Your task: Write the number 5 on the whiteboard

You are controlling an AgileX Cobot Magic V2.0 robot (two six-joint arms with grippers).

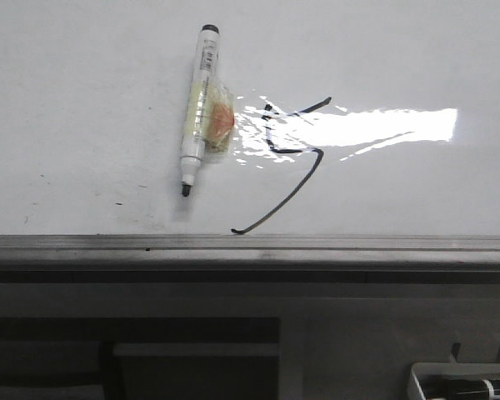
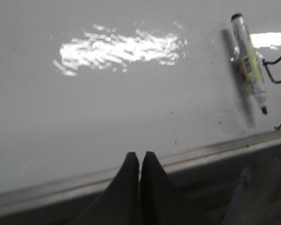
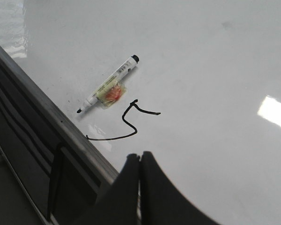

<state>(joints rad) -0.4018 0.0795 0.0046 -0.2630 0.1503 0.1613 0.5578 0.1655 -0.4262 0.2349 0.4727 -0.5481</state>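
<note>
Front view: nearest is the whiteboard (image 1: pixel 83 100) frame; past it the number 5 (image 1: pixel 287 162), marker (image 1: pixel 198 108) just beside, uncapped.

Left wrist view: left claw (image 2: pixel 139 161) clenched, empty, marker well apart.

Right wrist view: right claw (image 3: pixel 140 164) clenched, empty, nearer the 5, which looks finished.

the whiteboard (image 1: pixel 83 100) under me is glossy and smooth, throwing back a hard white glare, with a few tiny dark specks on it. its frame edge (image 1: pixel 250 243) looks like brushed grey metal, duller than the board. the number 5 (image 1: pixel 287 162) is thin black ink, matt against the shine. the marker (image 1: pixel 198 108) looks like smooth white plastic with a black cap end and a crinkly clear wrap around its middle. my right gripper (image 3: pixel 140 161) and left gripper (image 2: pixel 139 161) look like matt black plastic.
</note>
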